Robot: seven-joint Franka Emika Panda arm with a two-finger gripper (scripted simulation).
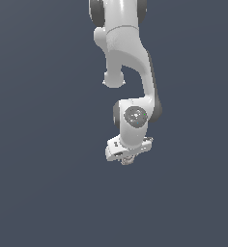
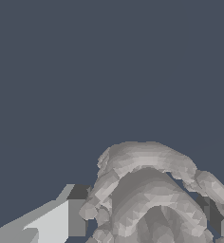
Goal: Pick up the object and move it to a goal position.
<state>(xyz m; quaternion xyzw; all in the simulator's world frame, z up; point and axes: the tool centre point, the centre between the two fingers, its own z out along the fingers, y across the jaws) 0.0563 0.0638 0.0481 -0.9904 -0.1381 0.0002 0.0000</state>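
Basically, arm (image 1: 128,62) hangs down from top of ext. view, wrist bent, pincer (image 1: 127,158) at its low end, about mid-frame. Object (image 1: 128,159) peeks out under the pincer as a small grey-beige lump. Wrist view: object (image 2: 149,194) fills the lower part, lumpy w/ dark creases, sitting between the fingers (image 2: 61,220), one each side, touching it. So pincer is clamped on object. Background plain dark blue-grey; can't tell if object touches any surface.

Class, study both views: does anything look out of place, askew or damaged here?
Nothing stands out. The lumpy grey-beige object sits between the gripper's fingers, one on each side, looking intact. The exterior view shows it only as a small lump under the hand, so its tilt cannot be told.
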